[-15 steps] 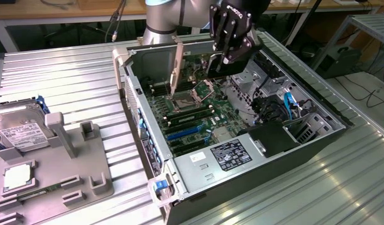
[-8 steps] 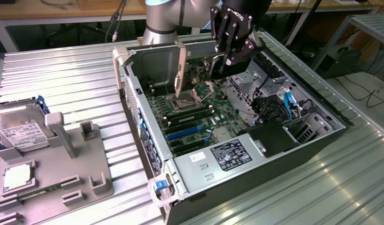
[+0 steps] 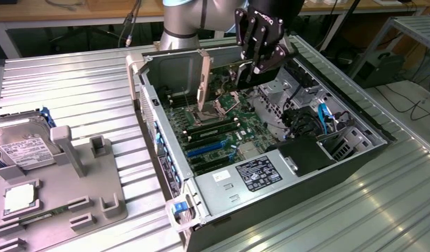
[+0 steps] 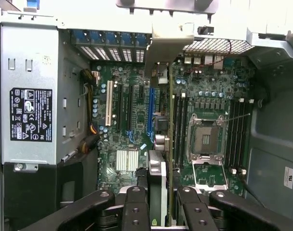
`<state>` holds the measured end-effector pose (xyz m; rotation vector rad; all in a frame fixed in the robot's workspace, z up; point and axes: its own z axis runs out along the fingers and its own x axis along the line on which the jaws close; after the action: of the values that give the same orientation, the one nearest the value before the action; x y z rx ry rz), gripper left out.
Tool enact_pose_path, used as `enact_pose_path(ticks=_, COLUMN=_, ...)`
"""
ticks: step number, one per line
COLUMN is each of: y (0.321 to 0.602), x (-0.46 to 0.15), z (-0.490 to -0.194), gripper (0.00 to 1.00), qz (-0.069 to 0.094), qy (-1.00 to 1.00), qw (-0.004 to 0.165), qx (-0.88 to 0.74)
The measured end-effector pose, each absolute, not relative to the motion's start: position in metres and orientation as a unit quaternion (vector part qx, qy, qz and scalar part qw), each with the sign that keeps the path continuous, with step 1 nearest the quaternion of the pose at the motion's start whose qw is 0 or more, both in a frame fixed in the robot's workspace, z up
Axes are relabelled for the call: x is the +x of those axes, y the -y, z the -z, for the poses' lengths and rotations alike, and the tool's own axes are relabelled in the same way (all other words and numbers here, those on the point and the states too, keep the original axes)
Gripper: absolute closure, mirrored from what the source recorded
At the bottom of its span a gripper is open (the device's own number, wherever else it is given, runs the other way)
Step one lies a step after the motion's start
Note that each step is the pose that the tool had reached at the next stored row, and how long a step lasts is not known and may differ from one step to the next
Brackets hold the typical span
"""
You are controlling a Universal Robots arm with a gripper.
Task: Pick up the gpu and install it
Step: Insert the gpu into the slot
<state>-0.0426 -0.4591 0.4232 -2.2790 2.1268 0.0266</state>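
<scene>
My gripper hangs over the open computer case and is shut on the gpu. The gpu is a thin card held on edge, with its silver end bracket pointing toward the case's rear wall. In the wrist view the gpu appears edge-on between my fingers, its bracket near the rear slot openings. It floats above the motherboard, over the strip between the blue slot and the RAM slots, clear of the board.
Inside the case are the power supply, an open CPU socket, a white slot and cables. On the exterior view's left, a grey fixture holds a hard drive on the ribbed metal table.
</scene>
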Motion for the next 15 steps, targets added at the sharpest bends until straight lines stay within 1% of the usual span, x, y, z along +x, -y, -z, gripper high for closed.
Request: enact_pose_path(ticks=15, y=0.4591, x=-0.0423, z=-0.4198, gripper=0.72, qz=-0.004, qy=-0.656, qw=0.016, qx=-0.754)
